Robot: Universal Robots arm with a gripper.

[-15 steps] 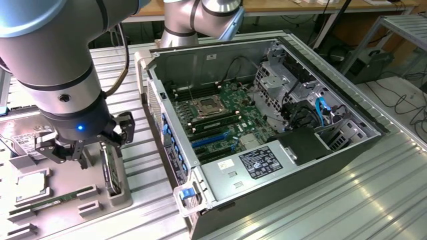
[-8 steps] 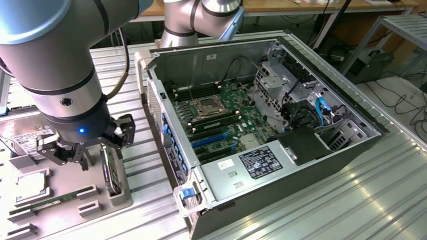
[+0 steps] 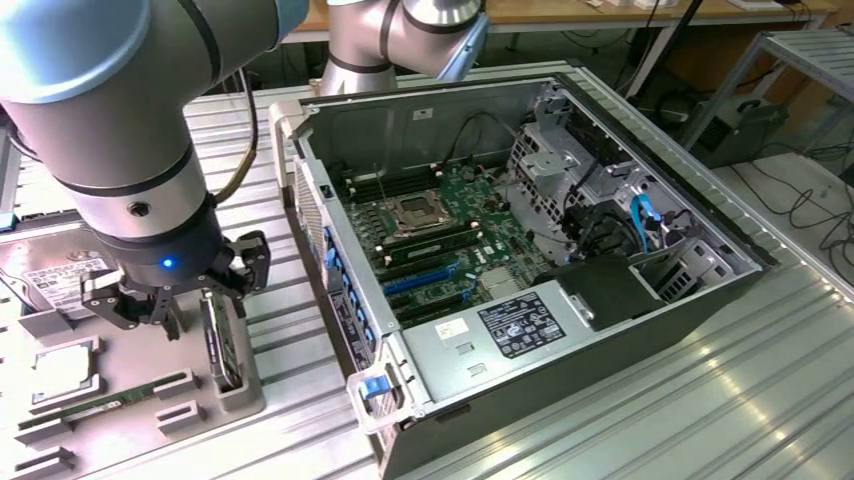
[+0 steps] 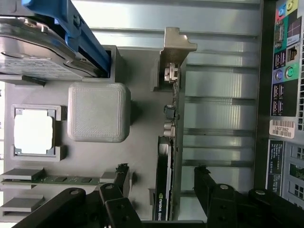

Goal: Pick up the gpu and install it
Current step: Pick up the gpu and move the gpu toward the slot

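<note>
Claw (image 3: 180, 308) released wide, over upright gpu (image 3: 224, 345) in grey holder (image 3: 243, 398).
Risk: an off-centre closing could tilt the gpu and jam it.

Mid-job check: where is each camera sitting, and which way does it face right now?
Exterior view: high up and off the arm, looking down at a slant on the open case and the tray; the arm and gripper show at the exterior view's left.
Wrist view: on the wrist, looking down past the open fingers, which stand either side of the gpu on edge in the tray.
Shared: gpu, tray, hard drive, case.
</note>
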